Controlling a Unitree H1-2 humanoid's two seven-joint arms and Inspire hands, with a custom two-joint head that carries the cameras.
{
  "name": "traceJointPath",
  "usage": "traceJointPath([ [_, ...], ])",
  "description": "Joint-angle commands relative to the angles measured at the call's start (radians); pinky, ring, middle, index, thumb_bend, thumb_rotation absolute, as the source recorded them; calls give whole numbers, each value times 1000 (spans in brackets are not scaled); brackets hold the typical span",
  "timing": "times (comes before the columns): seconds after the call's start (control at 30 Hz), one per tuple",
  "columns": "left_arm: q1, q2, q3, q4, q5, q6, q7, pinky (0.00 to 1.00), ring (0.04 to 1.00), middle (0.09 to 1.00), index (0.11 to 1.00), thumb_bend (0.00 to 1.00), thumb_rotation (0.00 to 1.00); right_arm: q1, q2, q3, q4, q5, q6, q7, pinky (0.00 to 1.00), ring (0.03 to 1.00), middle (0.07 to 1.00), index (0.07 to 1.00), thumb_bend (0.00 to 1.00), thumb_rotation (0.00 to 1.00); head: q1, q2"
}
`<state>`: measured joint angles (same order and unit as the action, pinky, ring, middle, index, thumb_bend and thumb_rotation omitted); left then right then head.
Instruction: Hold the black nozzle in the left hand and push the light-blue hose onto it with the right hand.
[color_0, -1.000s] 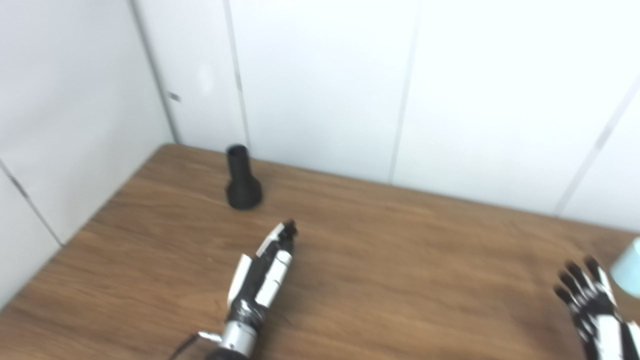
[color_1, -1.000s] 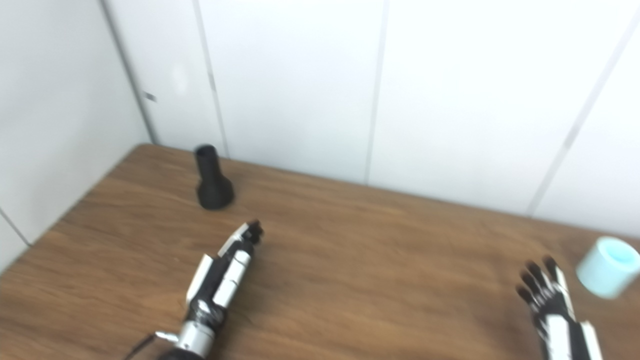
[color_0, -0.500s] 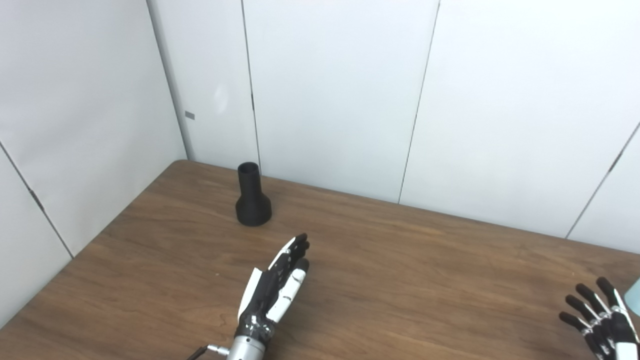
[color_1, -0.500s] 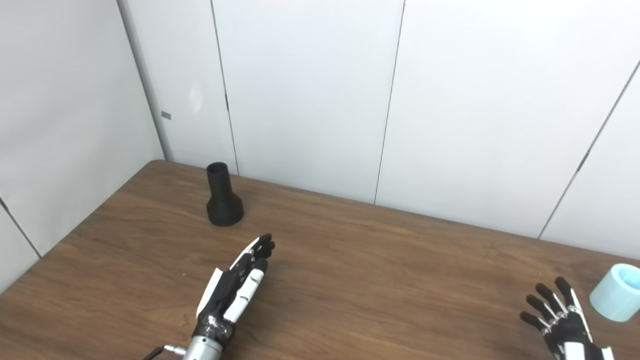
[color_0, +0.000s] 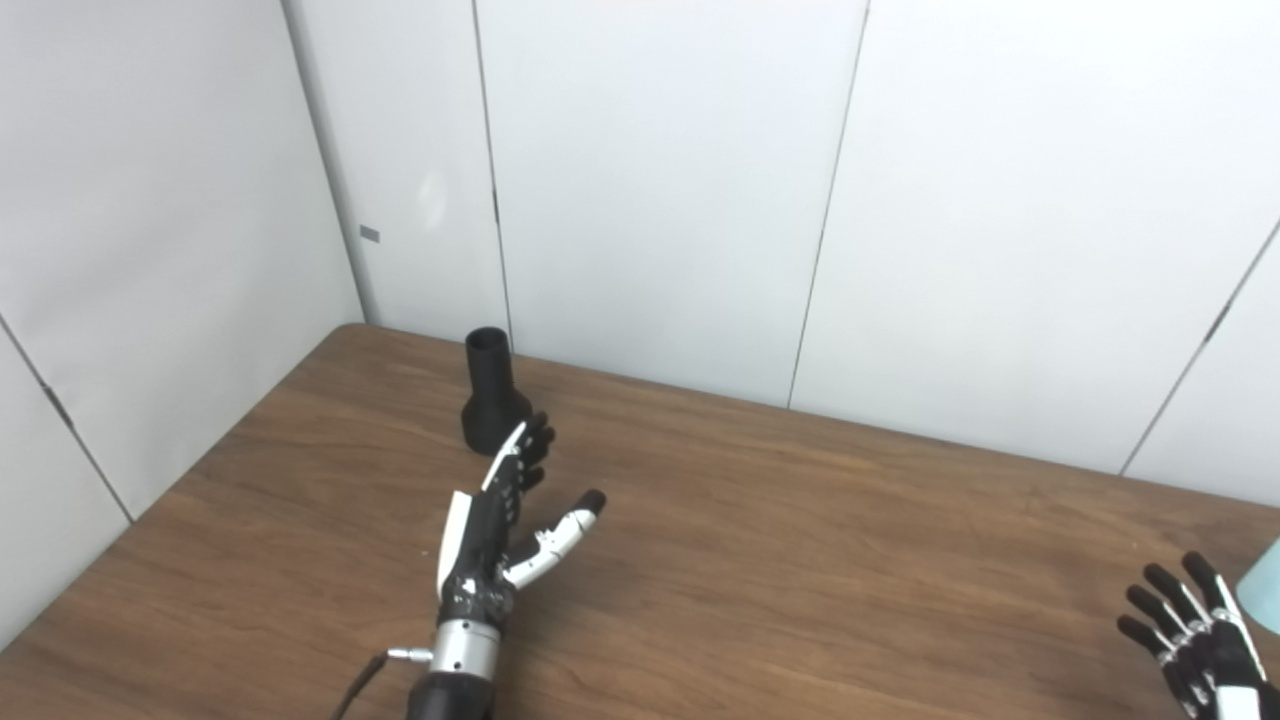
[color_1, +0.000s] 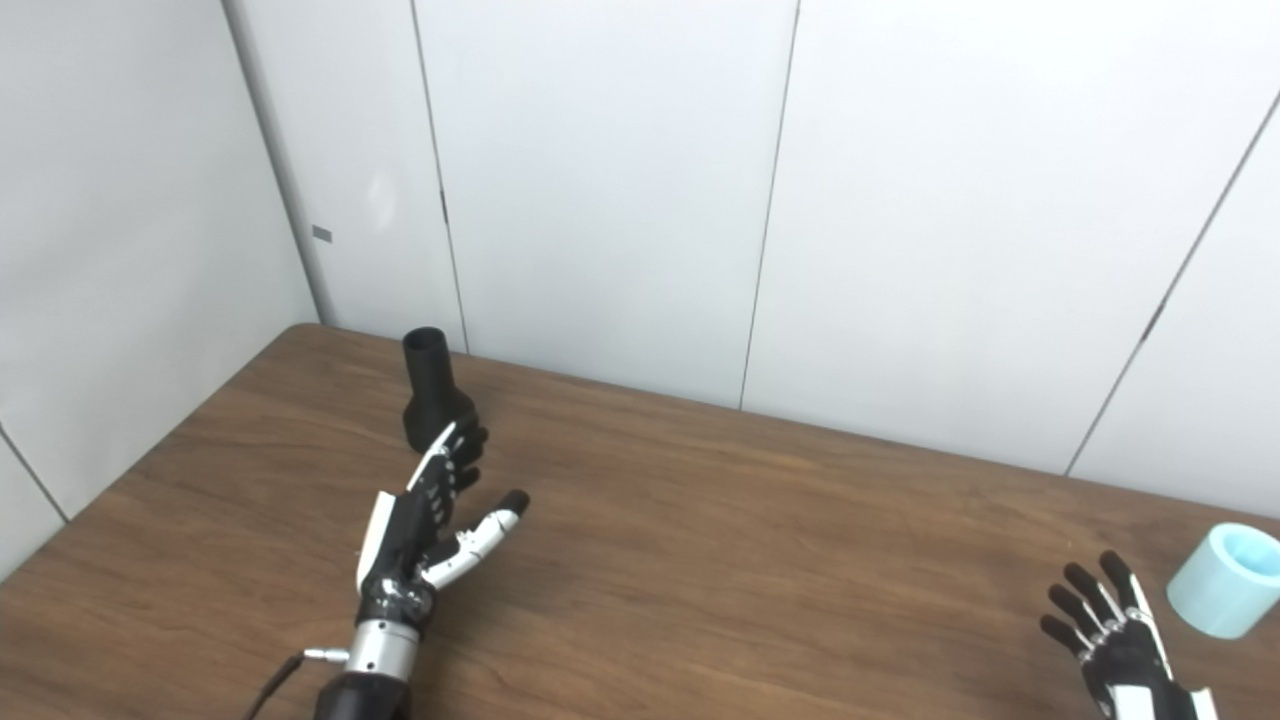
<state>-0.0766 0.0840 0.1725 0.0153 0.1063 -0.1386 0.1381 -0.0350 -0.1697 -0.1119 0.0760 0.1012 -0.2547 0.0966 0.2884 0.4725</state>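
Black nozzle (color_1: 434, 392), seemingly light-blue hose (color_1: 1222, 580), brown wood-grain table (color_1: 750, 560).

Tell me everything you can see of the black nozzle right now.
The black nozzle is matte black, plastic by the look, with a narrow round neck flaring into a wider bell base. It stands upright on that base, open mouth up, near the far left corner of the wooden table, close to the white wall panels. The left robot hand is open, thumb spread; its fingertips overlap the base in both views, so I cannot tell whether they touch it. Nothing else is near it.
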Motion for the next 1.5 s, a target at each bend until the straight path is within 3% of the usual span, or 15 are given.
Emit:
traceJointPath([
  [0.0, -22, 29, 22, -32, 23, 38, 22, 904, 902, 914, 938, 695, 268, 89, 25, 9, 80, -5, 10, -9, 801, 871, 899, 970, 655, 966, 0, 9],
  [0.2, -108, 61, 65, -100, 85, 155, 89, 863, 874, 888, 912, 698, 193, 102, 24, 11, 49, -14, 25, -8, 827, 885, 916, 984, 619, 998, -2, 18],
  [0.5, -175, 117, 114, -25, 175, 112, 222, 812, 830, 855, 878, 754, 137, 110, 27, 13, 13, -19, 47, -15, 836, 893, 934, 992, 560, 1000, -2, 21],
  [0.7, -210, 156, 119, -12, 166, 152, 206, 792, 828, 861, 883, 776, 165, 117, 27, 14, -11, -23, 70, -19, 847, 893, 928, 996, 507, 1000, -1, 22],
  [0.87, -237, 227, 68, 4, 194, 262, 122, 915, 927, 941, 967, 821, 272, 119, 31, 12, -20, -20, 77, -21, 856, 896, 925, 1000, 496, 1000, -4, 28],
  [0.93, -252, 265, 35, 16, 217, 310, 81, 981, 985, 988, 971, 894, 323, 121, 31, 13, -26, -27, 79, -23, 859, 897, 922, 1000, 492, 1000, -6, 30],
  [1.13, -298, 344, -73, 67, 371, 424, 57, 895, 957, 961, 953, 998, 445, 129, 30, 22, -44, -49, 87, -19, 866, 908, 924, 1000, 472, 1000, -10, 33],
  [1.33, -342, 381, -147, 128, 448, 486, 27, 993, 971, 952, 951, 1000, 553, 130, 31, 26, -48, -73, 72, -27, 856, 909, 917, 1000, 446, 1000, -12, 38],
  [1.47, -364, 389, -173, 162, 469, 527, 10, 1000, 974, 954, 971, 1000, 574, 129, 31, 30, -42, -89, 53, -27, 856, 908, 916, 1000, 417, 1000, -14, 37],
])
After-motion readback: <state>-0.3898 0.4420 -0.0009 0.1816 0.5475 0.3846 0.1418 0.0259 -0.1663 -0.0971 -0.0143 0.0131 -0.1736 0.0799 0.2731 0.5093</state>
